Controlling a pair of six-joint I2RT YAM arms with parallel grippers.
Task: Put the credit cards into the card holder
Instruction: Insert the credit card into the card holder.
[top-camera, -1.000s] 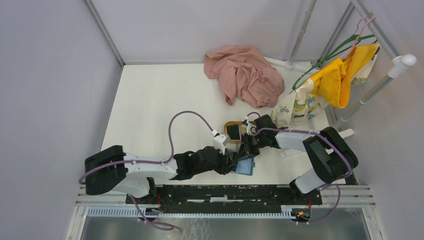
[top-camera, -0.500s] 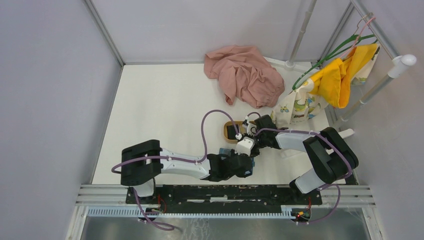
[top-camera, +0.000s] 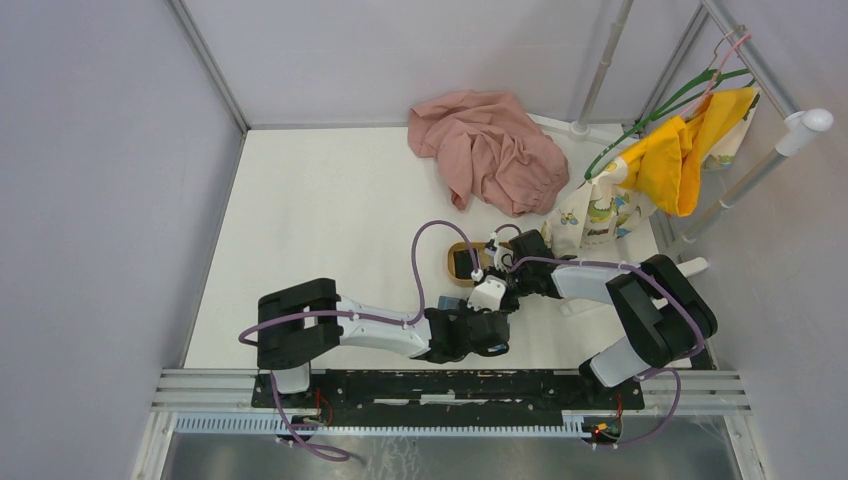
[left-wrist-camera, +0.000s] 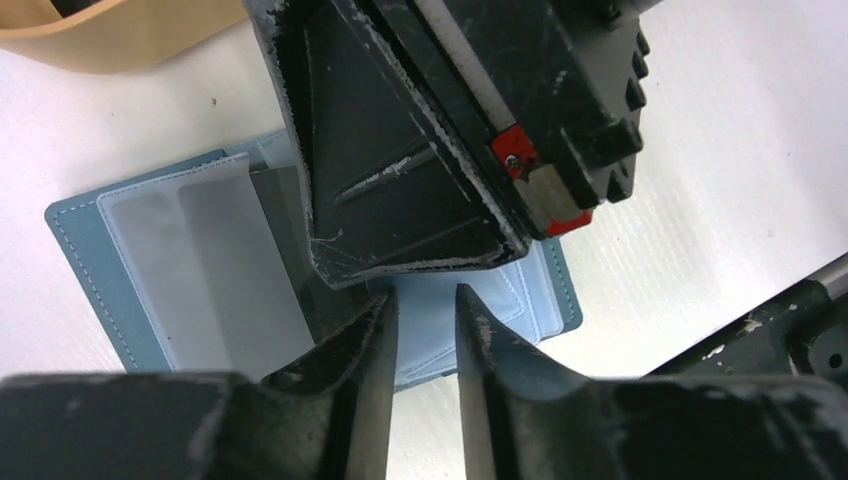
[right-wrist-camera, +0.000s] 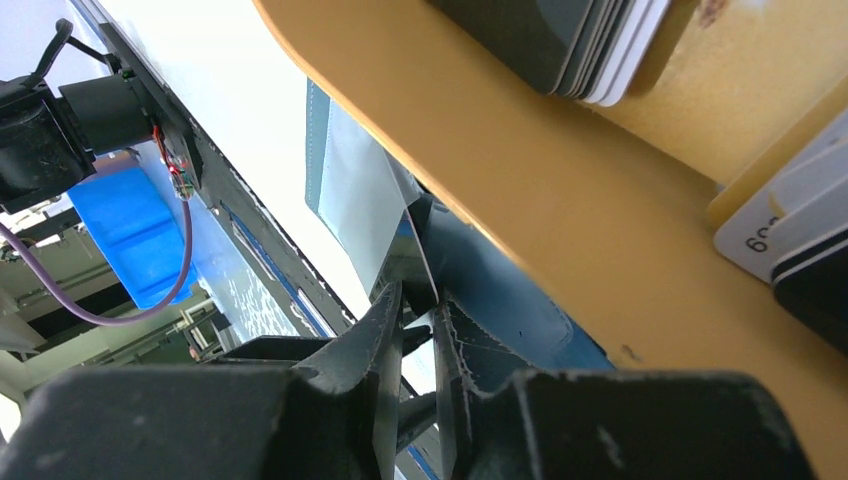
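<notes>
Left wrist view: the card holder (left-wrist-camera: 130, 260) lies open on the tabletop (left-wrist-camera: 750, 150), its near edge just under the left fingers (left-wrist-camera: 372, 390), which are slightly apart and empty. The right fingers (right-wrist-camera: 375, 340) pinch a thin inner leaf of it, beside the tray (right-wrist-camera: 560, 200). A second ago the left arm reached in from the left; it now sits at the card holder's near side.

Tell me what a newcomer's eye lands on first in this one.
The left gripper and right gripper crowd together at the middle of the table's near side. They sit over the opened teal card holder, beside a tan wooden tray of credit cards. Behind them, a crumpled pink cloth lies at the far edge, and a yellow garment hangs on the rack at right.
</notes>
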